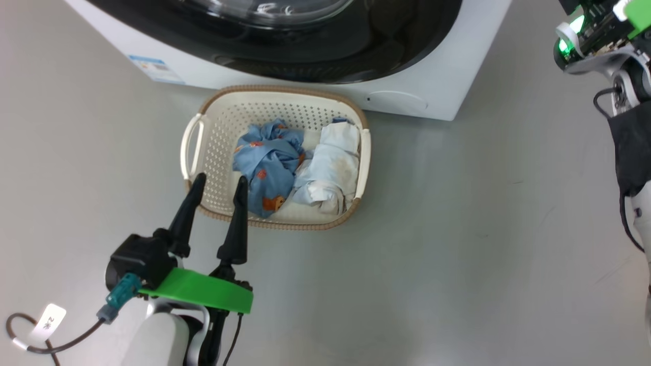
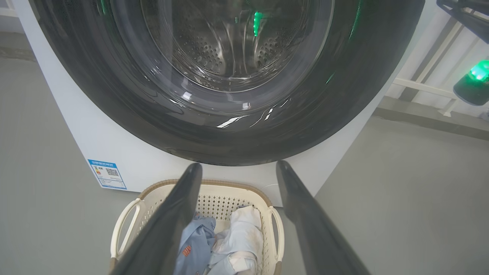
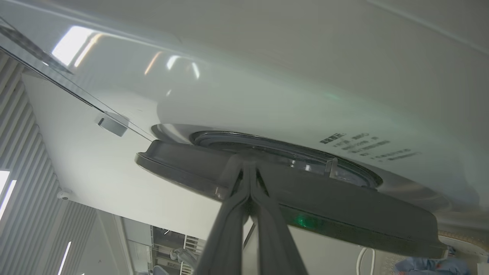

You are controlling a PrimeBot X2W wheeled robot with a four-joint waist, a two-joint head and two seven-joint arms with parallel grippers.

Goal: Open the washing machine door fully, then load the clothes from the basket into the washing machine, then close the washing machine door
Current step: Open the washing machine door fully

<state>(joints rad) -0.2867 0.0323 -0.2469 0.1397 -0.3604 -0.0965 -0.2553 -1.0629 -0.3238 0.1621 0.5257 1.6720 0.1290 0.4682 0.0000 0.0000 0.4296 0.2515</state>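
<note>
The washing machine (image 1: 422, 76) is white and fills the top of the head view. Its door (image 1: 356, 46), with a glossy black rim and glass bowl, faces me (image 2: 114, 99). In front of it on the floor stands the cream basket (image 1: 285, 90) with the clothes inside: a blue printed garment (image 1: 267, 162) and a pale stained one (image 1: 330, 168). My left gripper (image 1: 219, 180) hangs open and empty over the basket's near left corner (image 2: 238, 165). My right gripper (image 3: 248, 158) is shut, its tips against the edge of the door's rim (image 3: 344, 206).
Grey floor (image 1: 457, 229) lies open to the right of the basket. A blue energy label (image 1: 155, 68) and a round service cover (image 1: 396, 101) mark the machine's lower front. My right arm's wrist (image 1: 595, 40) glows green at the upper right. A tagged cable (image 1: 46, 325) trails at the lower left.
</note>
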